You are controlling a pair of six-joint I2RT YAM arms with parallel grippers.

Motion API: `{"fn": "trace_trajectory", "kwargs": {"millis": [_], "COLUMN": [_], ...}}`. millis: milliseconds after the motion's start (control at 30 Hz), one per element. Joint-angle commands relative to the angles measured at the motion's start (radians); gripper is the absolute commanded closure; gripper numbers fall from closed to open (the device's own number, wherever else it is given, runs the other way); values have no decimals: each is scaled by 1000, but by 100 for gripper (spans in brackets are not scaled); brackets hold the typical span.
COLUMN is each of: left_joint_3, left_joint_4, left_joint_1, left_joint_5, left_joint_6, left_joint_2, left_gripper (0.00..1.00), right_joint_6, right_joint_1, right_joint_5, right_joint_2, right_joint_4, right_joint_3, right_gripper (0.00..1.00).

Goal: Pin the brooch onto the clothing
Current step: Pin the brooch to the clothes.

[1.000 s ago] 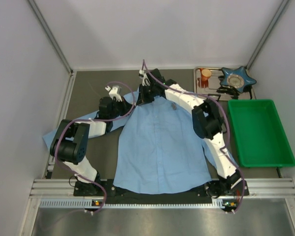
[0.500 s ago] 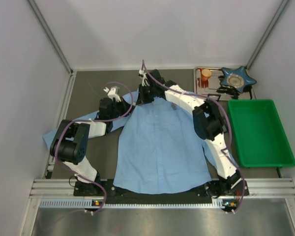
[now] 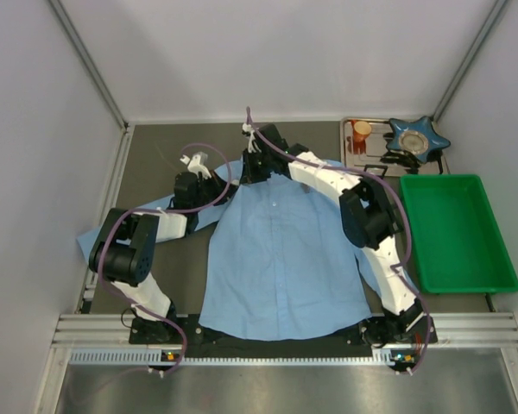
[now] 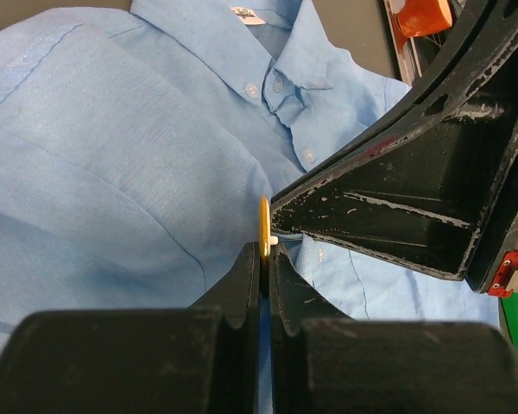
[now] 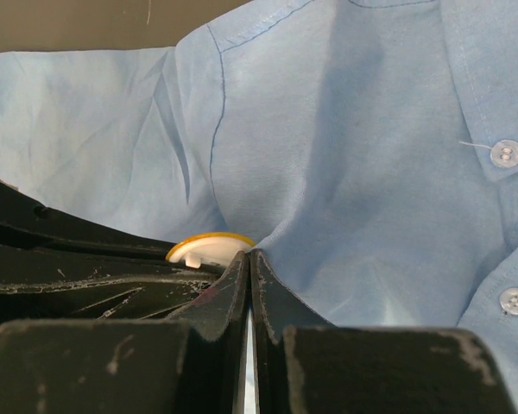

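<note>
The clothing, a light blue shirt [image 3: 281, 259], lies spread flat between the two arms. Both grippers meet at its collar end. In the left wrist view my left gripper [image 4: 265, 250] is shut on the brooch [image 4: 264, 220], a thin yellow disc seen edge-on, held just above the shirt [image 4: 112, 129]. In the right wrist view my right gripper [image 5: 250, 256] is shut on a pinched-up fold of the shirt [image 5: 371, 172]. The brooch [image 5: 209, 247] shows its white back right beside that pinch. The right gripper's black fingers [image 4: 388, 224] touch the brooch's right side.
A green bin [image 3: 456, 231] stands at the right. Behind it is a metal tray [image 3: 375, 151] with an orange item [image 3: 361, 131] and a blue star-shaped object [image 3: 419, 136]. White walls close in the left, back and right sides.
Both wrists have stayed almost in place near the collar. Both grips stay shut and the shirt has barely shifted.
</note>
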Motion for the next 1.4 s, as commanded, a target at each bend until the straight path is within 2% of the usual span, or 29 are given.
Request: {"fn": "trace_trajectory", "kwargs": {"millis": [0,733,1367], "left_joint_3": [51,75,80], "left_joint_4": [213,227,256], "left_joint_1": [-14,-2,1], "left_joint_5": [91,98,122], "left_joint_6": [-67,-116,-150], "left_joint_2": [-21,-4,2], "left_gripper": [100,100,100], "right_joint_6": [-45,-82,-128], "right_joint_1": [40,89,111], "right_joint_5": [49,100,165], "right_joint_2": [-26,-43,-17], "right_joint_4": [9,8,-4], "right_joint_3": [-22,-78,-62], "right_gripper": [100,100,100]}}
